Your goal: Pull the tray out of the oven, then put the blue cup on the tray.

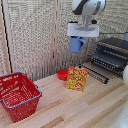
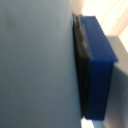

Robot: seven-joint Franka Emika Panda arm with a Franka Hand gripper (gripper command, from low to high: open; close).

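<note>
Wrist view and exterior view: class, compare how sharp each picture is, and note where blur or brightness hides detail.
Exterior view: soft and low in detail, yet the blue cup under the gripper, the red basket and the tray stay readable; its right edge is pale and washed out. Wrist view: strongly blurred, filled by a flat pale blue surface beside a dark blue finger pad, with a bright overexposed corner.

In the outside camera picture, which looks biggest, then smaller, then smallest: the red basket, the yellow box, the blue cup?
1. red basket
2. yellow box
3. blue cup

The basket may be nearer the camera, so that helps it look big.
</note>
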